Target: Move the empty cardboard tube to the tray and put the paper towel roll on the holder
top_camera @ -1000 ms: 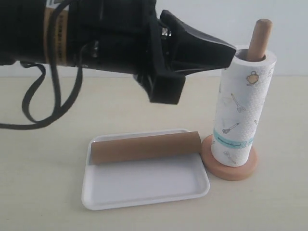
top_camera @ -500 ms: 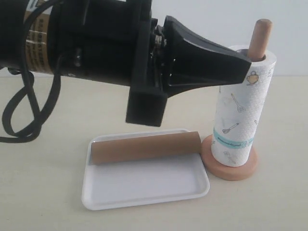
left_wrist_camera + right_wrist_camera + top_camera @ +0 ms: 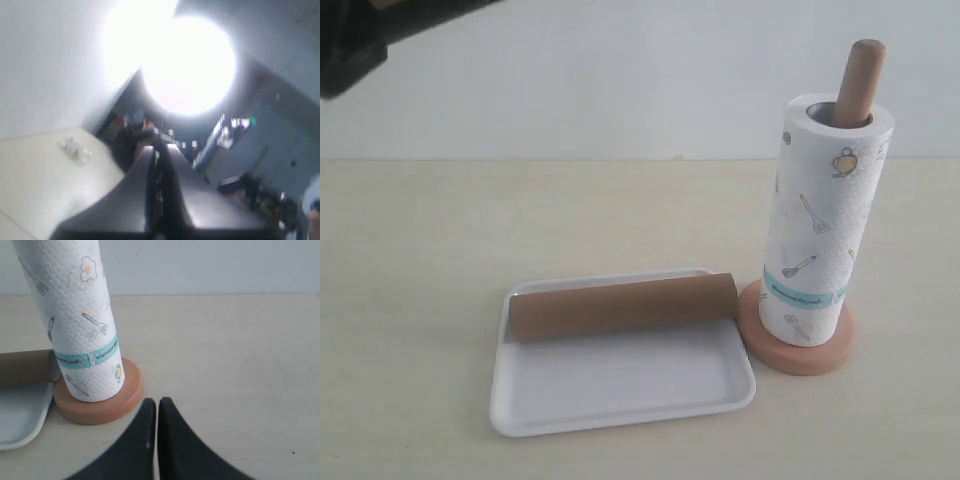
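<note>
My left gripper (image 3: 158, 150) had its fingers pressed together on nothing, and its camera looked up at a ceiling light (image 3: 187, 62) rather than down at the work. A second before, that arm had stretched across the scene with its tips at the top of the paper towel roll (image 3: 820, 230). By this moment it had pulled away, leaving only a dark corner at the upper left of the exterior view.

My right gripper (image 3: 156, 401) was likewise closed and empty, low over the table (image 3: 520, 220) near the holder (image 3: 801, 357). The roll stood upright on the holder, the dowel poking out of its core. The empty cardboard tube (image 3: 620, 307) lay on its side across the far part of the tray (image 3: 620, 385), one end by the holder's base; whether they touched I could not tell.

I judged both halves of the task done.
</note>
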`<state>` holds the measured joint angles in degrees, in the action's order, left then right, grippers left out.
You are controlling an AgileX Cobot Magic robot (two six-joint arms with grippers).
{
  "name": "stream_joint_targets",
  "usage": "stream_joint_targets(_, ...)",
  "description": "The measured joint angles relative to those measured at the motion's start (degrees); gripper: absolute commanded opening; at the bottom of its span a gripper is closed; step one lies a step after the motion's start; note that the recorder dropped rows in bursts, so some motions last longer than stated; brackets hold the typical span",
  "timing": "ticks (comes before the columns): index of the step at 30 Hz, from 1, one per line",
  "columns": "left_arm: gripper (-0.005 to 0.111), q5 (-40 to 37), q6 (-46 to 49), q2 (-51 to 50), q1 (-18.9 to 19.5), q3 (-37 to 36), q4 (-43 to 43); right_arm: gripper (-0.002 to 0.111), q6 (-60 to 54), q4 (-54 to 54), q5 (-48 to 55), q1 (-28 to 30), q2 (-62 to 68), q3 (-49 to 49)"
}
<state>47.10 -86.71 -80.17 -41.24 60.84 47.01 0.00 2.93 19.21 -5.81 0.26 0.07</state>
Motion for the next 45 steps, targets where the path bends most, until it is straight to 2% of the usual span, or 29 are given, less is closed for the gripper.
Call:
stream_joint_targets(3, 0.004, -3.9, 1.1, 0.2, 0.0, 0.0, -11.3, 0.001, 0.0, 0.0, 0.0, 0.0, 0.0, 0.0)
stream_joint_targets(7, 0.004, -15.8, 1.6, 2.1, 0.0, 0.0, -20.5, 0.001, 0.0, 0.0, 0.0, 0.0, 0.0, 0.0)
stream_joint_targets(15, 0.004, -53.2, 3.3, 13.0, 2.0, -0.6, -24.1, 0.001, 0.0, 0.0, 0.0, 0.0, 0.0, 0.0)
stream_joint_targets(19, 0.004, -61.2, 3.3, 20.0, 6.5, -5.7, -24.4, 0.001, 0.0, 0.0, 0.0, 0.0, 0.0, 0.0)
stream_joint_targets(25, 0.004, -61.1, -1.1, 30.9, 14.9, -19.6, -24.5, 0.001, 0.0, 0.0, 0.0, 0.0, 0.0, 0.0)
stream_joint_targets(35, 0.004, -45.6, -5.9, 53.5, 28.2, -44.1, -24.8, 0.001, 0.0, 0.0, 0.0, 0.0, 0.0, 0.0)
stream_joint_targets(40, 0.004, -41.5, -14.0, 63.8, 34.3, -51.9, -24.8, 0.001, 0.0, 0.0, 0.0, 0.0, 0.0, 0.0)
stream_joint_targets(45, 0.004, -37.2, -21.8, 69.0, 39.2, -56.7, -24.9, 0.001, 0.0, 0.0, 0.0, 0.0, 0.0, 0.0)
